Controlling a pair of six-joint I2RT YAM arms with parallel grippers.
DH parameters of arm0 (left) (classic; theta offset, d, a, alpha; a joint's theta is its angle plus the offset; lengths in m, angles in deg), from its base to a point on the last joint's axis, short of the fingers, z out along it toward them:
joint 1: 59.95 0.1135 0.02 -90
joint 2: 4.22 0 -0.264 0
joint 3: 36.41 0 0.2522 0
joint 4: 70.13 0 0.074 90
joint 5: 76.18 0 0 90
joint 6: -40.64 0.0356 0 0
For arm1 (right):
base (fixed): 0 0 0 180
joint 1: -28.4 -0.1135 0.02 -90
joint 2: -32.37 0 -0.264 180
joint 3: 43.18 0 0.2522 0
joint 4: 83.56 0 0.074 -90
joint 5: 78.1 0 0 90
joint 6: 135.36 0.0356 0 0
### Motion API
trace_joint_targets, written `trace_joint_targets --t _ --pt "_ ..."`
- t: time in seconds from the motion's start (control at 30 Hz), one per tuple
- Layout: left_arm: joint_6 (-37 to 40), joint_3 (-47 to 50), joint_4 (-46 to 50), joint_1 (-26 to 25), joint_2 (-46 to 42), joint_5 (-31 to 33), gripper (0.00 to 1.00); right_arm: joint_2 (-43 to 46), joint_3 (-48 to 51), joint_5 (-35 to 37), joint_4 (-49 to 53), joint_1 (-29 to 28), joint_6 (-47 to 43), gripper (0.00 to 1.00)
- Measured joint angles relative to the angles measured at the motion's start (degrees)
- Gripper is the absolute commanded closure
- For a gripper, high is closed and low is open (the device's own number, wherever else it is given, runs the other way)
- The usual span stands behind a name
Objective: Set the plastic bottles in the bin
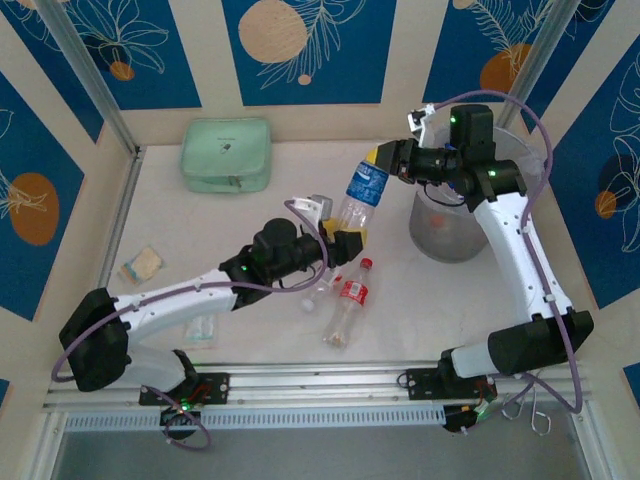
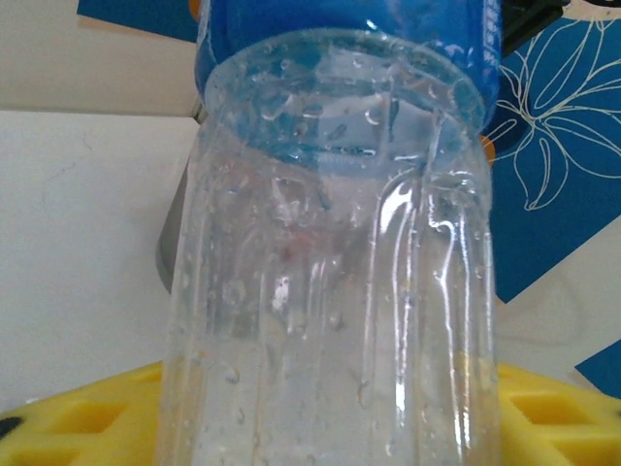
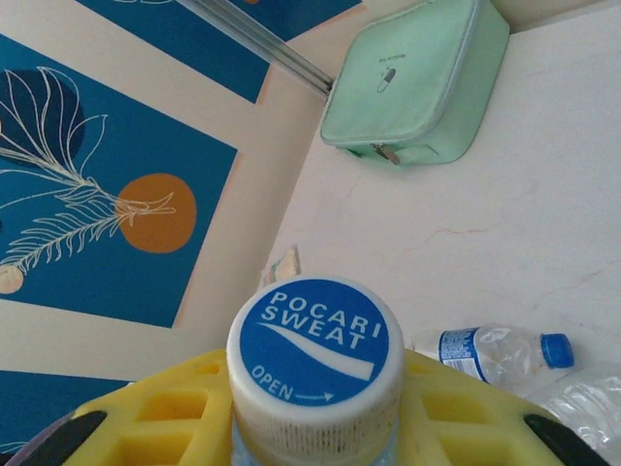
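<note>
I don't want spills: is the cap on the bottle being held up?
On. The blue Pocari Sweat cap sits on the bottle, covering its neck.

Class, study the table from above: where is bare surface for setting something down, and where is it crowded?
Free: the far strip between the mint pouch and the bin; the near patch between the red-label bottle and the right arm's base. Crowded: the centre, where both arms meet at the blue-label bottle.

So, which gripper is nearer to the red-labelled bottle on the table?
Left. The left gripper is just beyond the red-labelled bottle; the right gripper is farther, at the cap of the blue-labelled bottle.
</note>
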State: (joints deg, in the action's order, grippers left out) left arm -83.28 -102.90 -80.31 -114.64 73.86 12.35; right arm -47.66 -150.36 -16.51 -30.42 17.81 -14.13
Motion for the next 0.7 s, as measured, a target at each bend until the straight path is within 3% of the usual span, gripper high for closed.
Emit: trace_joint_targets --t 0.03,0.17,0.33,0.5,0.7 --pt "-0.5 -0.6 1.1 0.1 0.0 0.0 0.02 0.0 -1.3 0.6 0.9 0.2 -1.0 0.84" --pt "-2.6 -2.4 7.3 0.5 -1.8 1.0 0.0 -0.2 -9.5 9.2 5.6 3.1 -6.3 1.0" --pt "-4.3 -2.4 15.5 2.1 -6.2 4.0 0.0 -1.1 -21.4 27.8 9.6 7.5 -11.0 1.0" --pt "-5.1 -0.5 21.2 5.0 -7.3 5.7 0.0 -4.1 -30.7 46.1 10.6 7.3 -18.8 1.0" --pt "-6.4 4.9 25.4 5.9 -6.9 6.0 0.0 -8.0 -28.0 64.4 7.7 6.6 -31.9 1.0"
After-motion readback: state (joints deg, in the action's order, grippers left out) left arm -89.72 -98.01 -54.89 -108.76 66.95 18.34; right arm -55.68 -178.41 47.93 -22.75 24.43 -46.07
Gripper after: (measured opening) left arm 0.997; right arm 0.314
